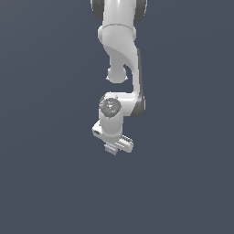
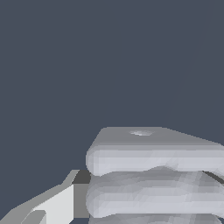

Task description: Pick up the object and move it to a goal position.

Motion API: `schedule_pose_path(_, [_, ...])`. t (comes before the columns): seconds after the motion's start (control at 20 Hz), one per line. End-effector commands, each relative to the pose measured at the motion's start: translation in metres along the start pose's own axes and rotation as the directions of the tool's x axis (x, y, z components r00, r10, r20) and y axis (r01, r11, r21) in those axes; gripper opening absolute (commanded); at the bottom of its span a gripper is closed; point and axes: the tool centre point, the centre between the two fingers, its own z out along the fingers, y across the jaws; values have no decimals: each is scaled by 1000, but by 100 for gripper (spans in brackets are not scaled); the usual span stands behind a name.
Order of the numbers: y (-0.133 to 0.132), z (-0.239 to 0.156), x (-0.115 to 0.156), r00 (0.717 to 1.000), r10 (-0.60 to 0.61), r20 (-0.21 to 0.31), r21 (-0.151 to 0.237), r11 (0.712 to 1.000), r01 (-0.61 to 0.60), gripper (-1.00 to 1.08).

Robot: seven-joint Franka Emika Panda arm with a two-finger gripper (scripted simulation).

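The object (image 1: 110,148) is a tiny pale grey blocky piece with ridged, stepped faces. In the exterior view it sits just under the white gripper bar of my gripper (image 1: 112,144), which points down from the white arm. In the wrist view the object (image 2: 153,157) fills the lower part of the picture, very close to the camera. A white finger (image 2: 57,205) with a dark pad (image 2: 81,192) presses against its side. The other finger is mostly hidden behind the object. The jaws look closed on the object.
A plain dark blue-grey ground (image 1: 45,183) lies all around in both views. The arm's upper links (image 1: 119,41) rise above the gripper in the exterior view. No other objects or goal marker show.
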Motion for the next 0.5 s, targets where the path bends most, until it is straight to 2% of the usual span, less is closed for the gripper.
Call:
schedule_pose_path(0.0, [0, 0, 0, 1000, 0, 0, 0, 1000, 0, -100])
schedule_pose_path(0.45, [2, -13, 8, 1000, 16, -12, 3, 1000, -16, -100])
